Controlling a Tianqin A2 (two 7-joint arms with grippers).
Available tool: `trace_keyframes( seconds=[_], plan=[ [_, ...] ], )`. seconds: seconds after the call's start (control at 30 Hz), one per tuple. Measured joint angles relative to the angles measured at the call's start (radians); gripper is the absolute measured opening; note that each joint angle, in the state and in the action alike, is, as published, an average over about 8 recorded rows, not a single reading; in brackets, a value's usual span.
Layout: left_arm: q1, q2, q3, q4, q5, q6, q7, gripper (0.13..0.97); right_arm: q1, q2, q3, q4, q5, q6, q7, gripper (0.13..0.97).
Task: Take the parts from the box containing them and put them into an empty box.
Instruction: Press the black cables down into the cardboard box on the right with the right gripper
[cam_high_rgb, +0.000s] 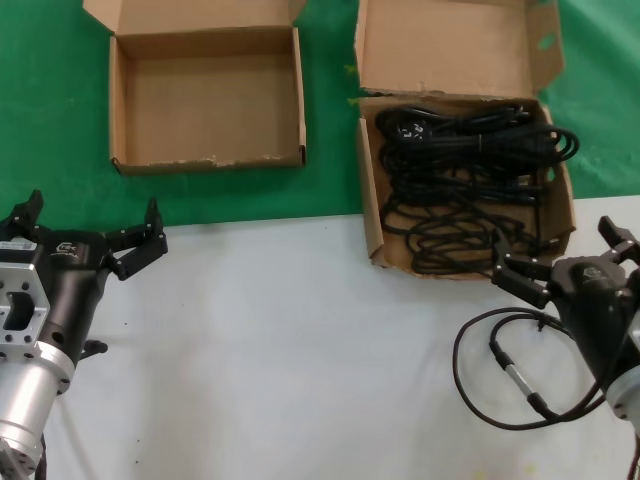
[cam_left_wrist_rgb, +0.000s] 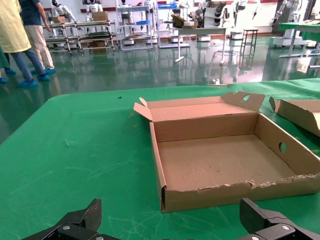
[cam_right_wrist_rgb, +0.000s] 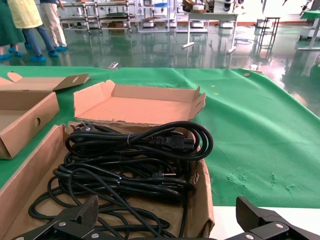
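Full box (cam_high_rgb: 465, 150) sits at the edge of the green cloth (cam_high_rgb: 50, 120), its front wall reaching onto the white worktop (cam_high_rgb: 290, 340). Lid flap stands open at the far side. Inside: a tangle of black cables (cam_high_rgb: 470, 185), coiled and overlapping, filling most of the floor; the right wrist view shows the coils (cam_right_wrist_rgb: 135, 160) heaped against the bent right wall.

Empty box (cam_high_rgb: 208, 95) lies on the cloth, well apart from the full box, on the robot's left of it. Short flap open at the far side, ragged front edge (cam_left_wrist_rgb: 240, 187), nothing visible inside.

Right gripper (cam_high_rgb: 565, 258) hangs just in front of the full box's near right corner, over the worktop; fingers spread apart, nothing between them. Its own looped black cable with a metal plug (cam_high_rgb: 510, 375) hangs over the worktop near the full box, under that arm.

Left gripper (cam_high_rgb: 90, 228) hovers over the worktop in front of the empty box, fingers spread wide, holding nothing.

People (cam_left_wrist_rgb: 22, 40) and racks stand in the far background beyond the full box.
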Motion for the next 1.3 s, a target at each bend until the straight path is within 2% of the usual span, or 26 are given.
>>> trace_keyframes(
  seconds=[0.7,0.9,1.0,1.13,1.3],
  plan=[
    [0.000,0.000,0.000,0.000,0.000,0.000,0.000,0.960,0.000,0.000,0.000,0.000,0.000,0.000,0.000,0.966],
    [0.000,0.000,0.000,0.000,0.000,0.000,0.000,0.915,-0.005,0.018,-0.005,0.009,0.008,0.008,0.006,0.966],
    [0.000,0.000,0.000,0.000,0.000,0.000,0.000,0.899,-0.010,0.045,-0.014,0.021,0.015,0.012,0.010,0.966],
    [0.000,0.000,0.000,0.000,0.000,0.000,0.000,0.836,-0.015,0.108,-0.033,0.042,0.015,0.007,0.010,0.966],
    [0.000,0.000,0.000,0.000,0.000,0.000,0.000,0.773,0.008,0.257,-0.101,0.070,0.016,0.006,-0.002,0.966]
  ],
)
